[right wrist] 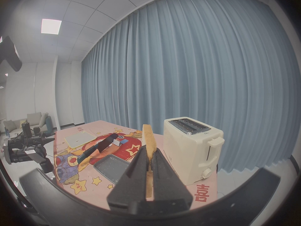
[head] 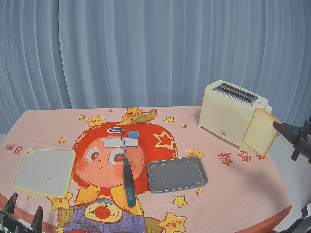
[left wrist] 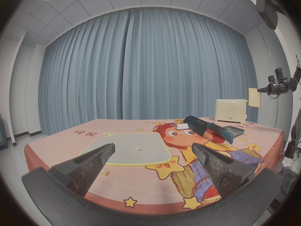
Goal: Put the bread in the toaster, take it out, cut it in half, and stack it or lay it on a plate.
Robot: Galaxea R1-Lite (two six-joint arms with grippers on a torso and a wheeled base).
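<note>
Task status: step one (loading) is in progress, and no later step is showing as done.

1. At the near-left corner of the table (head: 226, 191), the left gripper (head: 24, 215) is hovering with its jaws spread and gripping nothing.
2. The cutting board (head: 43, 172) is lying flat just beyond it, carrying only a crumb.
3. The knife (head: 127, 169) is resting mid-table, handle toward the near edge.
4. The grey plate (head: 176, 173) is sitting just right of the knife, unloaded.
5. The toaster (head: 226, 114) is standing at the far-right corner with both slots showing vacant.
6. The right gripper (head: 278, 125) is holding the bread (head: 260, 131) upright in the air beside the toaster's right end, its jaws pinching one edge of the slice.

Remaining, as judged: inserting the bread, removing it, halving it, and plating it.
</note>
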